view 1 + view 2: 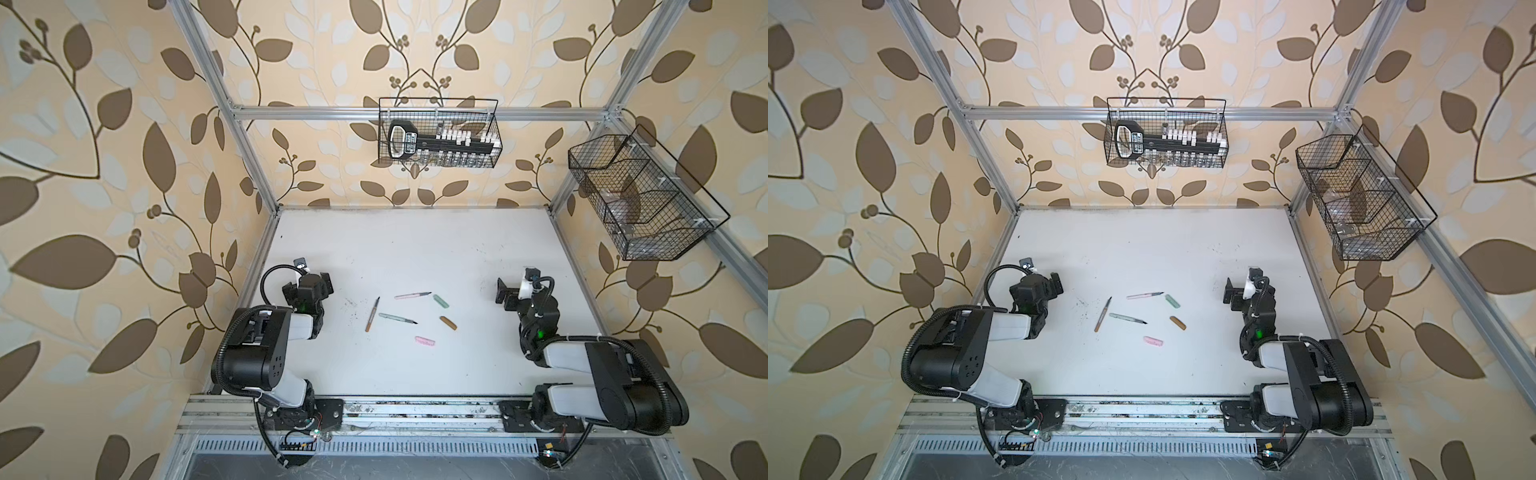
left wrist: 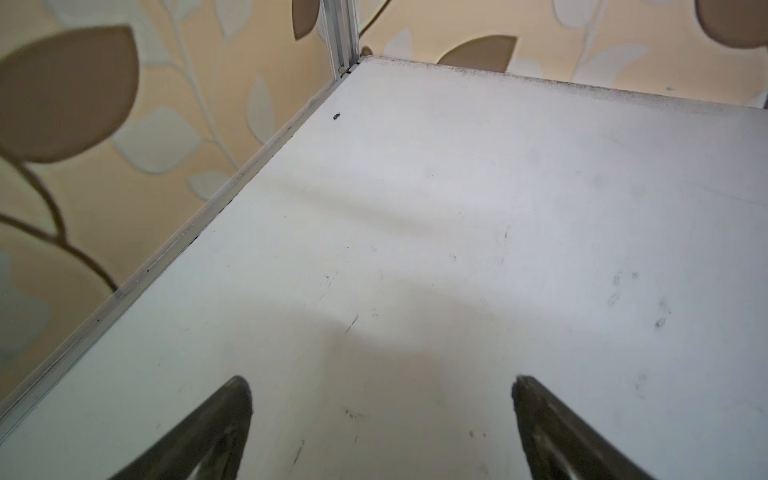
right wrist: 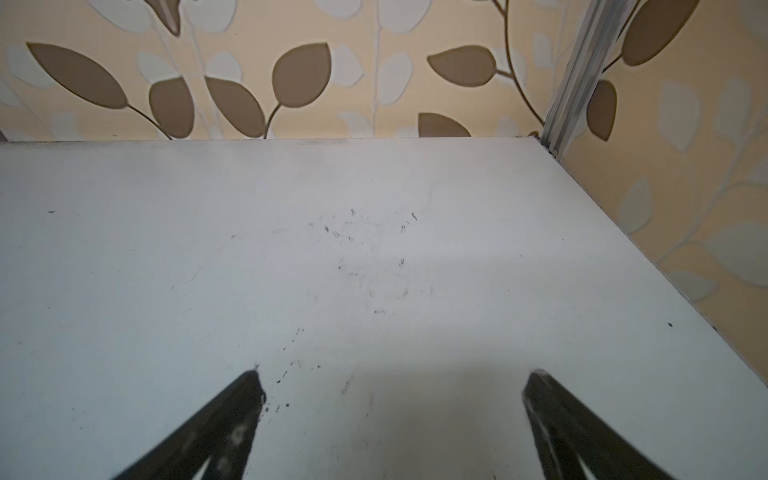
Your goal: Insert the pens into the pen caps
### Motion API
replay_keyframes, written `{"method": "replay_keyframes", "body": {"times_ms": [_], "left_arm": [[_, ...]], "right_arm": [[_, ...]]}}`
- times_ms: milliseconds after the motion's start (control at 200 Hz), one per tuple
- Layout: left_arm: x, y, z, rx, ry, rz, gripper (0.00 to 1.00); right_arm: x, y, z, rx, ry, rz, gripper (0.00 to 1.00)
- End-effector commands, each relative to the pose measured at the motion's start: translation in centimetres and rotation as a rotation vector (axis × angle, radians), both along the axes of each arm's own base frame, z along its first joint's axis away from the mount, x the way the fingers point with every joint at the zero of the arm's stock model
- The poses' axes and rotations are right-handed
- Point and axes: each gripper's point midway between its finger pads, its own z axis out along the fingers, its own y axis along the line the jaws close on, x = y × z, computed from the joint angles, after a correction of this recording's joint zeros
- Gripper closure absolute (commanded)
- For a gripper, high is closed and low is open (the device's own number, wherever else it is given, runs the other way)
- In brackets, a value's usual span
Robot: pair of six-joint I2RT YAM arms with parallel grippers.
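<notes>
Grippers first: the left gripper point(image 2: 380, 386) and the right gripper point(image 3: 395, 378) each stand with jaws spread wide and nothing between them, low over the bare table point(image 1: 415, 249) at their own sides. Neither wrist view shows a pen or a cap.

In both top views all six items lie loose mid-table. The pink pen point(image 1: 411, 295) lies farthest back, with the green pen point(image 1: 397, 318) and brown pen point(image 1: 372, 314) toward the left. The green cap point(image 1: 440, 301), brown cap point(image 1: 448, 323) and pink cap point(image 1: 425, 341) lie toward the right. No pair is joined.

Recommendation: the left takes a pen mid-barrel, across its length, clear of the dark tip. The right takes the matching cap, leaving its mouth free. The green pen's blunt end lies near the brown pen, so descend from above to avoid knocking it.
</notes>
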Motion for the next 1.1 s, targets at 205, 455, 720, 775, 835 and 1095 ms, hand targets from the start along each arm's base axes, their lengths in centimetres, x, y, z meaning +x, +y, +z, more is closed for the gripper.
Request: {"method": "replay_keyframes", "body": {"times_ms": [205, 455, 720, 775, 835, 1095], "left_arm": [[0.0, -0.1, 1.1, -0.004, -0.035, -0.005, 0.01], [0.0, -0.1, 1.0, -0.004, -0.033, -0.006, 0.01], [0.0, -0.1, 1.0, -0.004, -0.031, -0.005, 0.01], [0.0, -0.1, 1.0, -0.003, -0.031, -0.006, 0.01], [0.0, -0.1, 1.0, -0.004, -0.033, -0.006, 0.01], [0.5, -0.6, 2.2, 0.013, -0.011, -0.035, 0.1]], "right_arm": [[0.7, 0.1, 1.2, 0.001, -0.032, 0.034, 0.0], [0.7, 0.2, 1.2, -0.003, -0.032, 0.034, 0.0], [0.8, 0.2, 1.2, -0.001, -0.031, 0.036, 0.0], [0.8, 0.2, 1.1, -0.002, -0.028, 0.035, 0.0], [0.7, 0.1, 1.2, -0.003, -0.033, 0.032, 0.0], [2.1, 0.2, 2.2, -0.042, 0.061, -0.01, 0.02]]}}
